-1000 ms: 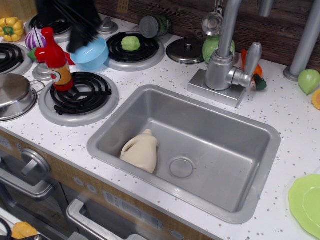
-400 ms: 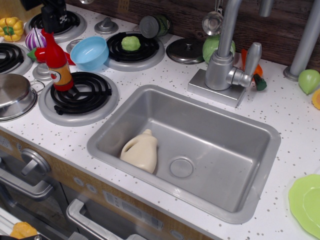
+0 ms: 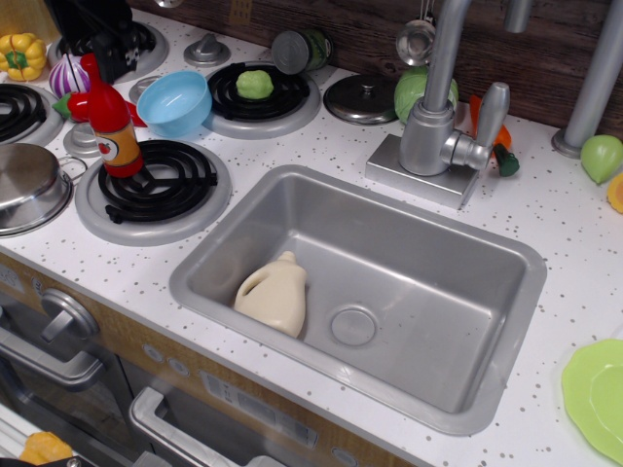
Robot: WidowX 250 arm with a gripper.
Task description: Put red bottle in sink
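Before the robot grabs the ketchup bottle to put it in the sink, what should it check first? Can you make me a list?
1. Is the red bottle standing up? Ok: it is upright on the edge of the front burner.
2. Is the gripper near the bottle? Ok: it is just behind the bottle's top, at the picture's edge.
3. Is the gripper open? Cannot tell: it is dark and partly cut off.
4. Is anything crowding the bottle? Not ok: the blue bowl and the steel pot sit close by.
5. Is there room in the sink? Ok: only the beige jug lies in the front left corner.
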